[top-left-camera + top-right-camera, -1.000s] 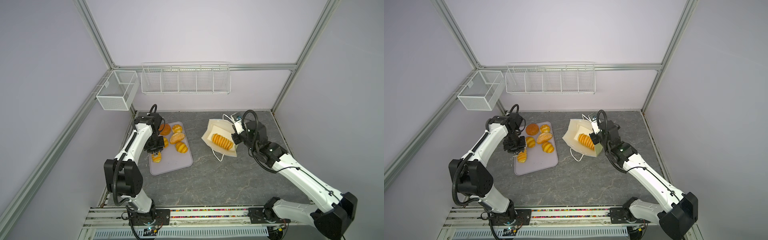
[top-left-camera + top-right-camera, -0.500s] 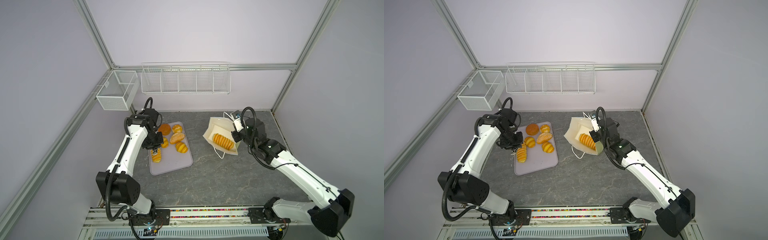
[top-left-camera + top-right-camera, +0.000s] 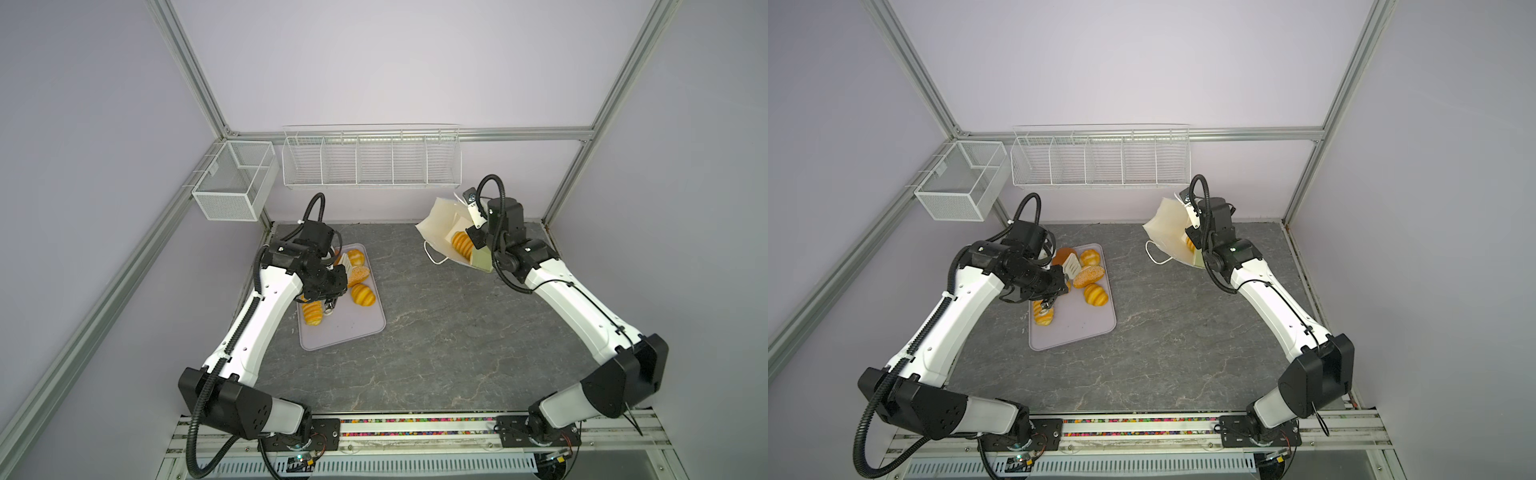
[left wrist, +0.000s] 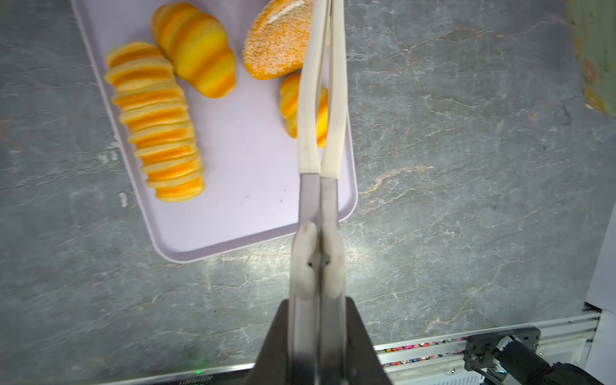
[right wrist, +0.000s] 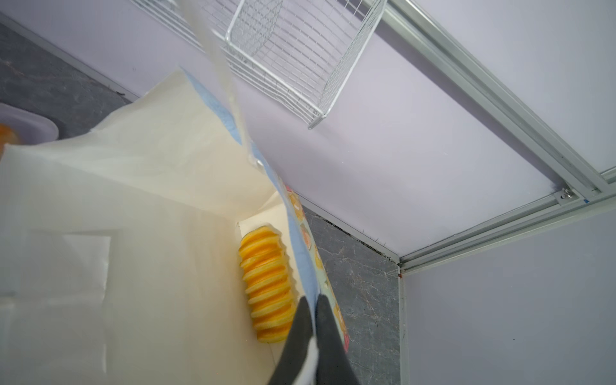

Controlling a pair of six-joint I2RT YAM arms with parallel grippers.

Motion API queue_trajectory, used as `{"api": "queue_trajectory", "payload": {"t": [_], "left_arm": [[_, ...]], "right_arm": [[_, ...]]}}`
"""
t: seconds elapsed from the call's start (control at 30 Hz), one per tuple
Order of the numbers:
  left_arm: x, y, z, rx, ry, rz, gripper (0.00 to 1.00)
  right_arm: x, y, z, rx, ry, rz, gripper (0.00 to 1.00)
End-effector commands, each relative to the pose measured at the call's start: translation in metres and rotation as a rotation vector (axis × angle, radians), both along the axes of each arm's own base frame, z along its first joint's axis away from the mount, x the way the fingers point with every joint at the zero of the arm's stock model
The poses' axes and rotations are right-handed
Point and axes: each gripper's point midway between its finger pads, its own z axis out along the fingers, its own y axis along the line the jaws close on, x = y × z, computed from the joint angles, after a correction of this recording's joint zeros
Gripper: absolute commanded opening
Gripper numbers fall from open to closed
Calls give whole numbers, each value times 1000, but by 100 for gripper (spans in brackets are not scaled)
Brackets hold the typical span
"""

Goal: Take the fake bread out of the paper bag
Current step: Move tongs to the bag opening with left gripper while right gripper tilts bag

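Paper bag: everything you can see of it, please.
The paper bag lies tilted at the back right of the table, mouth open. Inside is plain cream paper, creased; the outside shows a blue print and a light green side. The right gripper has its jaws shut on the rim. One ridged loaf lies inside. A white cord handle loops onto the table.

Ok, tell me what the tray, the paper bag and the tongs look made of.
The tray: probably plastic. It is pale lilac, smooth and matte, with a rounded moulded rim.
The paper bag: paper. The inside is matte cream-white with sharp crease lines, and the outside is printed.
The tongs: the arms are dull grey metal. The cream tips look like silicone or plastic, but the pictures don't show which.
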Motion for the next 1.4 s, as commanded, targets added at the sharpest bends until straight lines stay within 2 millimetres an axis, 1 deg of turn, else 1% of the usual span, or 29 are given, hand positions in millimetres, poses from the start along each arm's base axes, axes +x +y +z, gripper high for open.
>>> {"api": "queue_trajectory", "payload": {"t": [0.0, 0.07, 0.13, 0.2, 0.3, 0.4, 0.43, 0.5, 0.53, 0.57, 0.63, 0.67, 0.73, 0.83, 0.93, 1.03, 1.13, 1.27, 1.37], "left_arm": [[8, -19, 5, -92, -54, -13, 4], [7, -18, 3, -93, -58, -9, 4], [7, -18, 7, -97, -73, -7, 4], [6, -19, 13, -119, -96, -11, 4], [3, -30, 29, -193, -150, -32, 4], [-4, -50, 55, -290, -242, -89, 4], [-7, -57, 63, -311, -270, -109, 4], [-14, -69, 73, -337, -300, -143, 4], [-17, -78, 74, -347, -305, -162, 4], [-21, -87, 73, -357, -304, -183, 4], [-30, -113, 66, -382, -303, -250, 4], [-35, -127, 59, -387, -293, -289, 4], [-44, -152, 37, -363, -239, -354, 4], [-48, -176, 14, -305, -177, -395, 4], [-44, -195, 0, -327, -152, -377, 4], [-42, -204, -15, -354, -97, -338, 4], [-43, -200, -28, -314, -46, -306, 4], [-48, -189, -31, -264, -18, -286, 6], [-51, -179, -25, -228, -9, -284, 7]], "right_arm": [[-2, 12, -20, -66, 28, 78, 6], [-14, 27, -38, -29, 69, 138, 6], [-28, 40, -55, 14, 106, 178, 6], [-42, 51, -67, 38, 136, 210, 7], [-62, 66, -79, 50, 154, 248, 6], [-82, 81, -84, 40, 154, 293, 7], [-88, 85, -83, 48, 149, 302, 6], [-97, 89, -80, 77, 138, 314, 7], [-100, 90, -76, 97, 127, 314, 7], [-103, 90, -73, 113, 118, 314, 7], [-107, 88, -65, 159, 94, 306, 7], [-107, 88, -63, 174, 84, 303, 7], [-109, 88, -60, 202, 71, 306, 7], [-114, 88, -62, 220, 72, 316, 7], [-118, 86, -68, 237, 87, 310, 7], [-123, 84, -68, 260, 88, 305, 7], [-125, 81, -66, 275, 79, 294, 7], [-124, 78, -66, 274, 74, 281, 7], [-125, 82, -70, 279, 93, 287, 7]]}}
